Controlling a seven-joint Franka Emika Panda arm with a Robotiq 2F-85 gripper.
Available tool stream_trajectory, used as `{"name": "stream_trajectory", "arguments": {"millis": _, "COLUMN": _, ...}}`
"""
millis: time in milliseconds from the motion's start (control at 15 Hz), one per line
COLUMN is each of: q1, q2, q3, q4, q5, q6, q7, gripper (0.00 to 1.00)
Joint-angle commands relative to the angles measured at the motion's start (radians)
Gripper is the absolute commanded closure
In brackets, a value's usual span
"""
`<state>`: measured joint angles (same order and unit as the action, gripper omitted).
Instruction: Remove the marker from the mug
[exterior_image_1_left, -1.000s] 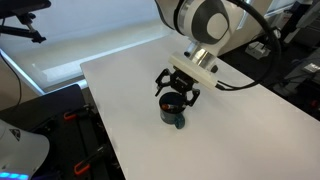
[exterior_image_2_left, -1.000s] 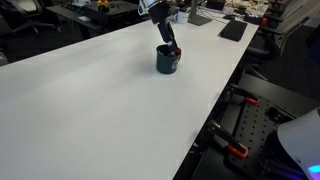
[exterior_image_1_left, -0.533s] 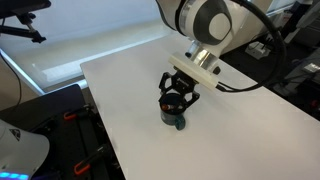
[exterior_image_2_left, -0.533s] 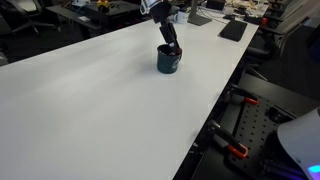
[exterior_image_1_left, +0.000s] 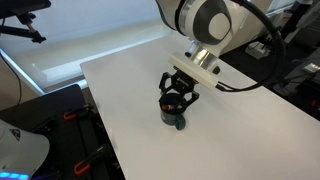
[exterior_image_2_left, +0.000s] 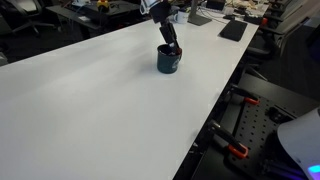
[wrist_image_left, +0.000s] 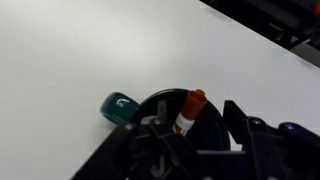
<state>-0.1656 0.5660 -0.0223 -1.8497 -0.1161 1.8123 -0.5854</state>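
The mug (exterior_image_1_left: 177, 119) is a small dark cup standing on the white table (exterior_image_1_left: 250, 135); it also shows in the other exterior view (exterior_image_2_left: 167, 62). In the wrist view I look down into its dark rim (wrist_image_left: 165, 97), with a teal handle (wrist_image_left: 118, 107) at the left. The marker (wrist_image_left: 190, 106) stands tilted inside the mug, its red-orange end up. My gripper (exterior_image_1_left: 177, 97) hangs right over the mug, fingers reaching down at its mouth, also seen in an exterior view (exterior_image_2_left: 170, 40). In the wrist view the jaws (wrist_image_left: 196, 124) are open, one on each side of the marker, not closed on it.
The table's edge (exterior_image_2_left: 215, 110) runs close beside the mug. Black clamps with orange handles (exterior_image_2_left: 236, 150) sit below that edge. Dark flat items (exterior_image_2_left: 233, 30) lie at the table's far end. Desks and equipment surround the table.
The gripper has come down a little onto the mug's mouth since a second ago. Over the last half second the jaws have begun to close.
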Motion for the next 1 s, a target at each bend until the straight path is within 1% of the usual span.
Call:
{"name": "stream_trajectory", "arguments": {"millis": 0, "q1": -0.001, "q2": -0.023, "q3": 0.008, "q4": -0.013, "q5": -0.012, "q6": -0.019, "q7": 0.005, "gripper": 0.52}}
{"name": "stream_trajectory", "arguments": {"millis": 67, "q1": -0.002, "q2": -0.022, "q3": 0.009, "q4": -0.014, "q5": -0.011, "q6": -0.018, "q7": 0.004, "gripper": 0.55}}
{"name": "stream_trajectory", "arguments": {"millis": 133, "q1": -0.002, "q2": -0.022, "q3": 0.009, "q4": -0.014, "q5": -0.011, "q6": -0.017, "q7": 0.003, "gripper": 0.72}}
{"name": "stream_trajectory", "arguments": {"millis": 200, "q1": -0.002, "q2": -0.022, "q3": 0.01, "q4": -0.014, "q5": -0.01, "q6": -0.017, "q7": 0.003, "gripper": 0.8}}
{"name": "stream_trajectory", "arguments": {"millis": 333, "q1": -0.002, "q2": -0.021, "q3": 0.011, "q4": -0.014, "q5": -0.009, "q6": -0.017, "q7": 0.002, "gripper": 0.89}}
{"name": "stream_trajectory", "arguments": {"millis": 400, "q1": -0.003, "q2": -0.023, "q3": 0.011, "q4": -0.013, "q5": -0.008, "q6": -0.021, "q7": 0.002, "gripper": 0.89}}
{"name": "stream_trajectory", "arguments": {"millis": 533, "q1": -0.003, "q2": -0.023, "q3": 0.011, "q4": -0.014, "q5": -0.007, "q6": -0.019, "q7": 0.001, "gripper": 0.84}}
{"name": "stream_trajectory", "arguments": {"millis": 667, "q1": -0.003, "q2": -0.024, "q3": 0.011, "q4": -0.015, "q5": -0.007, "q6": -0.019, "q7": 0.001, "gripper": 0.83}}
{"name": "stream_trajectory", "arguments": {"millis": 733, "q1": -0.004, "q2": -0.023, "q3": 0.012, "q4": -0.015, "q5": -0.006, "q6": -0.019, "q7": 0.0, "gripper": 0.96}}
{"name": "stream_trajectory", "arguments": {"millis": 933, "q1": -0.004, "q2": -0.022, "q3": 0.012, "q4": -0.015, "q5": -0.004, "q6": -0.018, "q7": 0.001, "gripper": 0.96}}
